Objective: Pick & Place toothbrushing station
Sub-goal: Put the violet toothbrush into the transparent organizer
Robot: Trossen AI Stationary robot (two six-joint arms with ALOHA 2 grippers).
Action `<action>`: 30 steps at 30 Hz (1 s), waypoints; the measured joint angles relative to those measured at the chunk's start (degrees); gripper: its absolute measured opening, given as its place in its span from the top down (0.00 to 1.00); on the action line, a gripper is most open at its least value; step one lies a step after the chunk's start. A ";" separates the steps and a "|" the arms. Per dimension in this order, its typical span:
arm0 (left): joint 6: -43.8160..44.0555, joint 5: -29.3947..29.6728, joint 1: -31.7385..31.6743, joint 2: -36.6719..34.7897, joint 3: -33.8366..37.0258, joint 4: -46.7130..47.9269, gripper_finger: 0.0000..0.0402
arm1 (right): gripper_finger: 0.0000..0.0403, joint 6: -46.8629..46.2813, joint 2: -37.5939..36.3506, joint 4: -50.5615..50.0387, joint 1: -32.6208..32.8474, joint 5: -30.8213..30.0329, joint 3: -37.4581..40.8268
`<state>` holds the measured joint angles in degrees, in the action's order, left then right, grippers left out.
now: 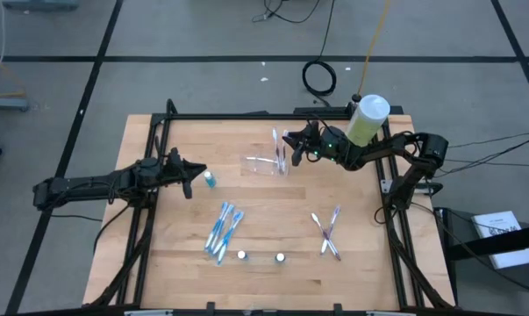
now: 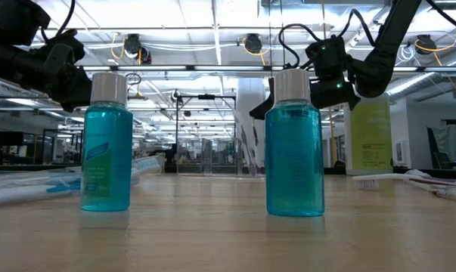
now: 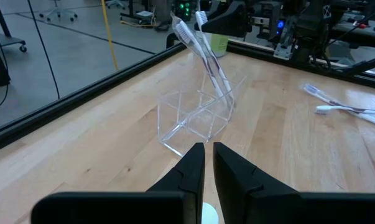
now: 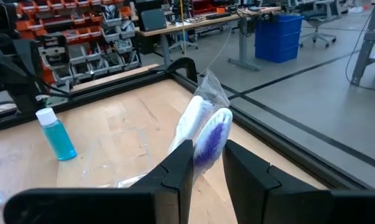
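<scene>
The toothbrushing station is a clear plastic tray (image 1: 262,164) resting on the wooden table at its far middle; it also shows in the left wrist view (image 3: 196,118). Two wrapped toothbrushes (image 3: 206,56) stand slanting in it, handles down in a compartment. My right gripper (image 1: 292,146) is at their head ends, part open around one toothbrush (image 4: 206,140). My left gripper (image 1: 194,176) hovers shut left of the tray, by a small blue bottle (image 1: 210,180) whose white cap (image 3: 209,214) shows under its fingers. My right gripper has the head end (image 4: 203,149) of a wrapped toothbrush between its two fingers. It comes from the table's right side, slanting down. The toothbrush stands tilted, its handle end down in the tray (image 3: 227,99).
A tall green bottle with a white cap (image 1: 367,119) stands at the far right, behind the right arm. Blue-wrapped toothbrushes (image 1: 222,230) and two crossed toothbrushes (image 1: 327,233) lie nearer. Two small blue bottles (image 2: 107,151) (image 2: 294,151) stand near the front edge.
</scene>
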<state>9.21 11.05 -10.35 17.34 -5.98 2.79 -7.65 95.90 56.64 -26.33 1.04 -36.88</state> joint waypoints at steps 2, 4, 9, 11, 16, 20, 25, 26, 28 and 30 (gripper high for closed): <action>0.02 0.02 -0.02 0.00 0.00 0.00 0.91 | 0.80 0.17 0.00 -0.02 0.03 -1.05 0.00; 0.00 0.01 0.00 0.00 0.00 0.00 0.91 | 0.80 0.98 0.00 -0.10 0.02 -1.14 0.00; 0.01 0.01 -0.02 0.00 0.00 0.00 0.91 | 0.77 1.75 0.00 -0.32 0.02 -1.08 0.00; 0.00 0.02 -0.02 0.00 0.00 0.00 0.91 | 0.74 2.86 -0.02 -0.33 0.03 -1.06 0.00; 0.00 0.02 -0.01 0.00 0.00 0.00 0.91 | 0.67 4.49 -0.02 -0.35 0.04 -1.03 0.00; 0.01 0.01 -0.01 0.00 0.00 0.00 0.91 | 0.63 4.51 -0.02 -0.27 0.04 1.24 0.00; 0.01 0.01 -0.01 0.00 0.00 0.00 0.91 | 0.60 4.51 -0.04 0.93 0.13 3.53 0.00; 0.01 0.01 -0.01 0.02 0.00 0.00 0.91 | 0.59 4.51 -0.04 0.94 0.13 3.53 0.00; 0.02 0.00 -0.02 0.01 0.00 0.00 0.91 | 0.59 4.49 -0.04 0.94 0.13 3.51 0.00; 0.00 0.00 -0.01 0.01 0.00 0.00 0.91 | 0.58 4.51 -0.04 0.96 0.11 3.51 0.00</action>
<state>9.21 11.05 -10.36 17.35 -5.98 2.79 -3.14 95.85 57.60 -26.22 4.56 -36.88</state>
